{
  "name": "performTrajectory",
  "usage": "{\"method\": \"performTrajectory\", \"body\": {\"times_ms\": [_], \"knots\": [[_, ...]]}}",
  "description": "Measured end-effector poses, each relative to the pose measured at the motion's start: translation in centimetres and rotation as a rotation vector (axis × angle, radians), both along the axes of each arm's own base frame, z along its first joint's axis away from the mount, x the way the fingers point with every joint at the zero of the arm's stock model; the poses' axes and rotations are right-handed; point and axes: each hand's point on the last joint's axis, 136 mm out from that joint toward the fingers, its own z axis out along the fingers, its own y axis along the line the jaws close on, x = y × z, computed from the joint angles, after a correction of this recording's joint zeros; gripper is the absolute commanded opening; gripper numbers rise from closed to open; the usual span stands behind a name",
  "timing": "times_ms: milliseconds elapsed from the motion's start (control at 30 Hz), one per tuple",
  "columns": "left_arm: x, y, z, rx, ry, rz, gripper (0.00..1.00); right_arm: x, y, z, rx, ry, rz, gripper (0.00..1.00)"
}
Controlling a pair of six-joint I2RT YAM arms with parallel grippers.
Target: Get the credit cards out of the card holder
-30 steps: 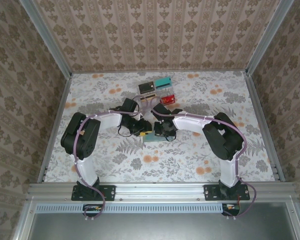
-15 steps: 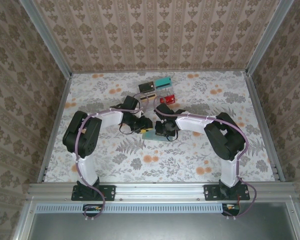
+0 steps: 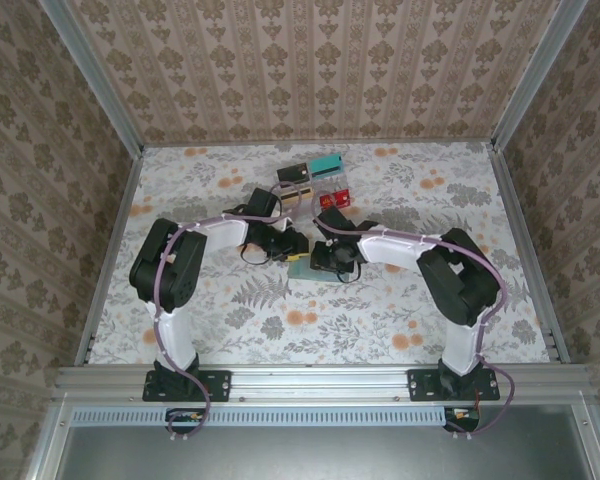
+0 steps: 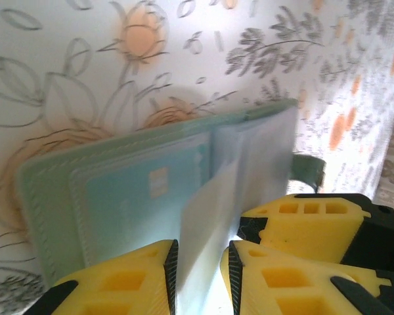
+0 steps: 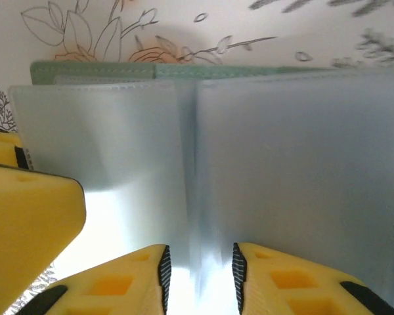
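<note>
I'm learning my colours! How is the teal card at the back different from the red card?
The teal card is blue-green; the red card is red. The teal card lies farther back on the table; the red card lies nearer the card holder. Both are small and lie outside the card holder.

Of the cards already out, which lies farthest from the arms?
The teal card, tilted, at the back right of the group; the dark card sits left of it, the red card nearer.

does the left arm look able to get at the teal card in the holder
Probably not yet: the left end effector straddles a clear sleeve, and the teal card lies under plastic in the card holder.
</note>
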Motion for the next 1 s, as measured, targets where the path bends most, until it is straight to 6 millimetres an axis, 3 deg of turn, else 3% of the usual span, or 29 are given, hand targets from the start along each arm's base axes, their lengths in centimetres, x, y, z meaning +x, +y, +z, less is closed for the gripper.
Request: {"method": "performTrajectory", "body": {"times_ms": [300, 433, 600, 733, 833, 1000], "knots": [[-0.7, -3.0, 2.2, -0.139, -0.004, -0.048, 0.37, -0.9, -3.0, 4.6, 0.027, -0.133, -0.076, 0.45], [-1.8, -4.6, 2.7, -0.156, 0.001, -0.083, 0.42, -1.4, -4.8, 5.5, 0.013, -0.183, -0.130, 0.46], [-1.4, -5.6, 2.6, -0.168, -0.001, -0.091, 0.45, -1.1, -5.9, 6.5, 0.005, -0.232, -0.169, 0.47], [-0.8, -4.9, 2.4, -0.150, -0.002, -0.068, 0.45, -1.0, -5.9, 6.6, -0.003, -0.242, -0.163, 0.47], [0.0, -3.2, 2.1, -0.120, -0.003, -0.023, 0.45, -0.6, -5.0, 7.0, -0.017, -0.259, -0.133, 0.48], [1.4, 1.4, 2.1, -0.071, -0.012, 0.092, 0.44, 0.5, -0.7, 7.3, -0.050, -0.266, -0.028, 0.51]]}}
